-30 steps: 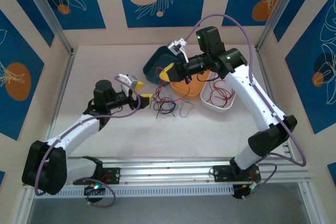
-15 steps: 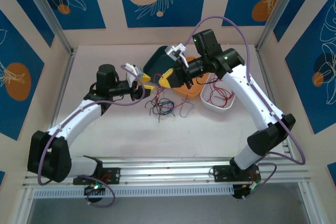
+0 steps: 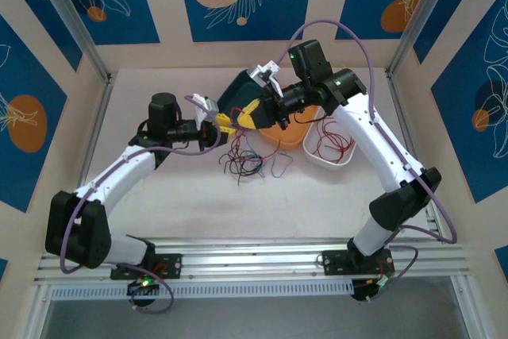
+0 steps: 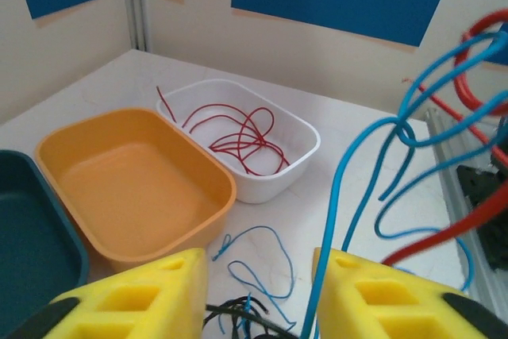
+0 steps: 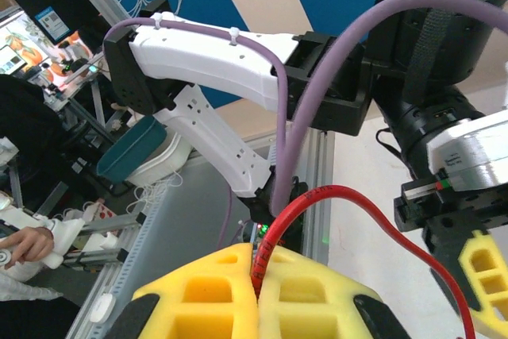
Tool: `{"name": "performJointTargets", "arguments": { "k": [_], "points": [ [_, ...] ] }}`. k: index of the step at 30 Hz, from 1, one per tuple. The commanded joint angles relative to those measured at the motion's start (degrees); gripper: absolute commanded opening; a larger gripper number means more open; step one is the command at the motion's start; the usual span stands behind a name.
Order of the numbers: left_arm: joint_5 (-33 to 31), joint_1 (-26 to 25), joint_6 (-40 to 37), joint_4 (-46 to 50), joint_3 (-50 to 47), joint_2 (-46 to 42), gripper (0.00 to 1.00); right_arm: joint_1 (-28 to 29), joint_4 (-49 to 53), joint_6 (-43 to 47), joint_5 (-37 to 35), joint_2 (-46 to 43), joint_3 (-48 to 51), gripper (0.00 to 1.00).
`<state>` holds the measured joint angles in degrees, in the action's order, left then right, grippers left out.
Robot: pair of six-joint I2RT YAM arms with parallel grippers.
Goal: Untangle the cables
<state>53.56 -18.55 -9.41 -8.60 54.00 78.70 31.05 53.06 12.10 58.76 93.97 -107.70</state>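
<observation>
– At tabletop (image 3: 159, 196) centre, what's left?
– The cables (image 3: 250, 160) sit knotted; red wires (image 4: 238, 136) lie in the white tub (image 4: 305, 156) at three o'clock. Right claw (image 5: 258, 263) pinches a red strand (image 5: 349, 196); left claw (image 4: 258, 275) gapes round a blue strand (image 4: 341, 196).

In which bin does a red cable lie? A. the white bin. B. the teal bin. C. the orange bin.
A: in the left wrist view the red cable lies looped inside the white bin.
</observation>
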Motion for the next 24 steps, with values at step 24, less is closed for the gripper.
{"name": "performJointTargets", "arguments": {
  "k": [24],
  "points": [
    [-34.71, 2.72, 13.88, -4.54, -16.80, -0.14, 0.00, -3.80, -16.67, -31.06, -30.82, -21.01, 12.13, 0.00]
  ]
}}
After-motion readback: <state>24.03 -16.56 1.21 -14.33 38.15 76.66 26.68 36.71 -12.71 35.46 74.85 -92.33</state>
